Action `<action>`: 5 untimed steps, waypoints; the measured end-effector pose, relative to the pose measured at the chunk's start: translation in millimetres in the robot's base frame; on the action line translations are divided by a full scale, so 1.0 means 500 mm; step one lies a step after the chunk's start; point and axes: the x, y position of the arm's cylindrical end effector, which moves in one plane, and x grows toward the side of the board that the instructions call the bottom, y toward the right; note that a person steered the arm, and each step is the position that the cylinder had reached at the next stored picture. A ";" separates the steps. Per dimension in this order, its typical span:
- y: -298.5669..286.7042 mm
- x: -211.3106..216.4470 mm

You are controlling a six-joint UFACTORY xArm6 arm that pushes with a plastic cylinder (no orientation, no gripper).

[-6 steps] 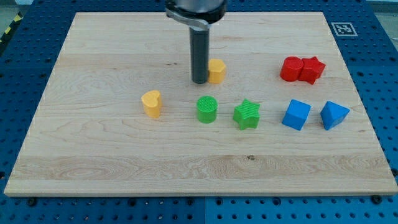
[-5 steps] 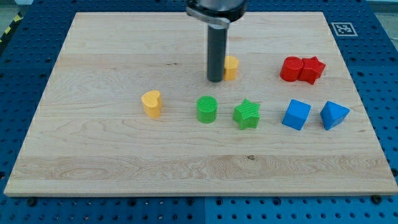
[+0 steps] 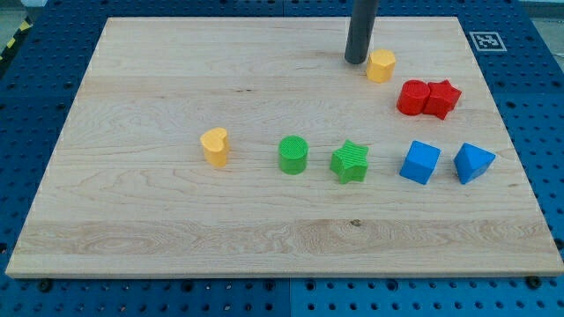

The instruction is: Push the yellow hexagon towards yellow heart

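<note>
Camera view: tip (image 3: 356,62) sits just left of yellow hexagon (image 3: 381,66), near worktop (image 3: 132,220) top edge, right of centre. No claw fitted, nothing held. Yellow heart (image 3: 214,146) well apart, left-centre. Hexagon looks light, rigid, slides easily; push on its upper-right face.

the scene is evenly and brightly lit from above; only short, soft shadows are cast on the table (image 3: 176,220). focus is sharp throughout, and no glare is seen.
</note>
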 end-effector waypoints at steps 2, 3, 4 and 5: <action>0.084 -0.004; 0.079 0.001; 0.062 -0.006; 0.058 -0.006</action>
